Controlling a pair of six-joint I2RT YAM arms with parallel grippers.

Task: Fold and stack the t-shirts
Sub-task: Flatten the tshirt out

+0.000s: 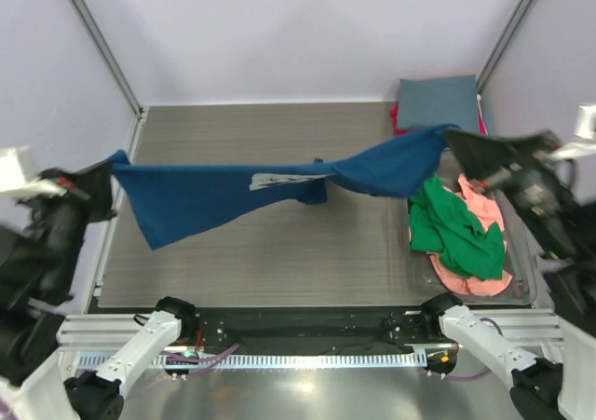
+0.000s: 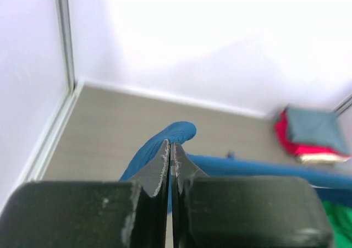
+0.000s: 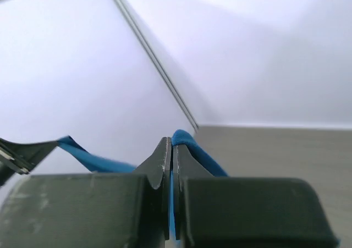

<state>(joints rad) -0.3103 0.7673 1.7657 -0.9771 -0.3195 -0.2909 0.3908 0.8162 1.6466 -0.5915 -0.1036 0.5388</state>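
From above, I see the navy t-shirt (image 1: 214, 196) strung in the air across the bench (image 1: 279, 271), held between the left pincer (image 1: 107, 170) and the right pincer (image 1: 452, 141).

Left wrist: the left pincer (image 2: 169, 149) is clamped on the navy t-shirt (image 2: 173, 133).

Right wrist: the right pincer (image 3: 170, 147) is likewise clamped on the cloth's edge.

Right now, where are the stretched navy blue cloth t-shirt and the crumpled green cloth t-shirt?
navy blue t-shirt (image 1: 205, 196): top external view, on its hanging lower panel.
crumpled green t-shirt (image 1: 452, 229): top external view, on its bunched middle.
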